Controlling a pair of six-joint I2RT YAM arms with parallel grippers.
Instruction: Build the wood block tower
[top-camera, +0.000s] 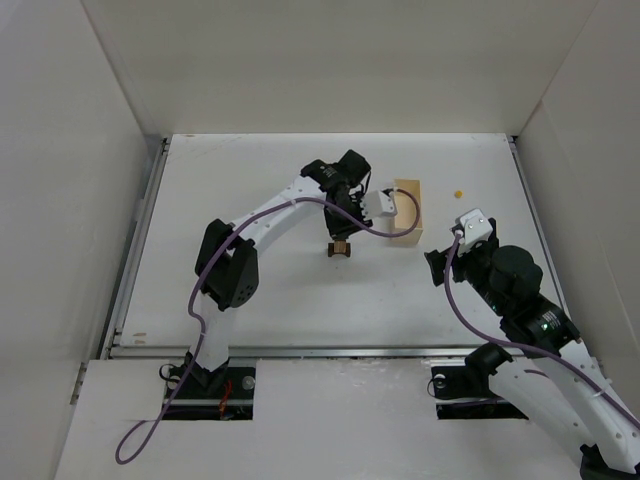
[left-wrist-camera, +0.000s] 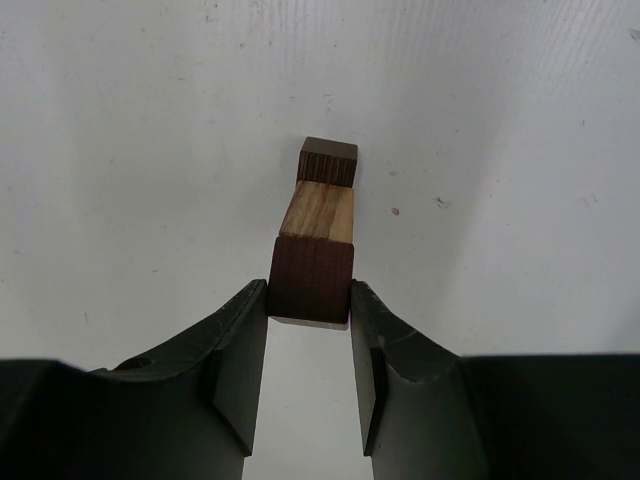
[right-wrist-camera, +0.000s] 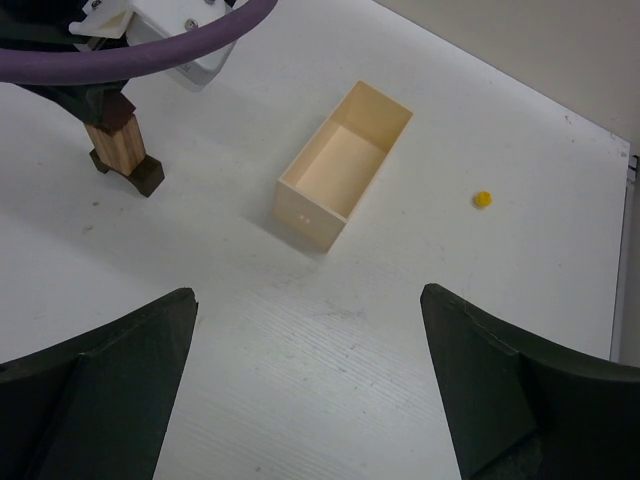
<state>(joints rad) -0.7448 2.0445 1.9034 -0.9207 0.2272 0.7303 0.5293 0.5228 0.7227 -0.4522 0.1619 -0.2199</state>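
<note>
Wood block tower (top-camera: 340, 247) stands on your worktop (top-camera: 250, 180) near the box (top-camera: 412, 200), long axis vertical, dark cap up. Your left hand (left-wrist-camera: 310, 300) is clamped on that cap; right hand (right-wrist-camera: 307, 300) gapes wide, empty.

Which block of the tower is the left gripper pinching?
The reddish-brown top block; the pale middle block and dark base block sit below, untouched.

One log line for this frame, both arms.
left gripper: jaws shut on wood block tower top | right gripper: jaws open, empty | box: empty

top view overhead; both wrist views near tower (top-camera: 340, 247)
</note>
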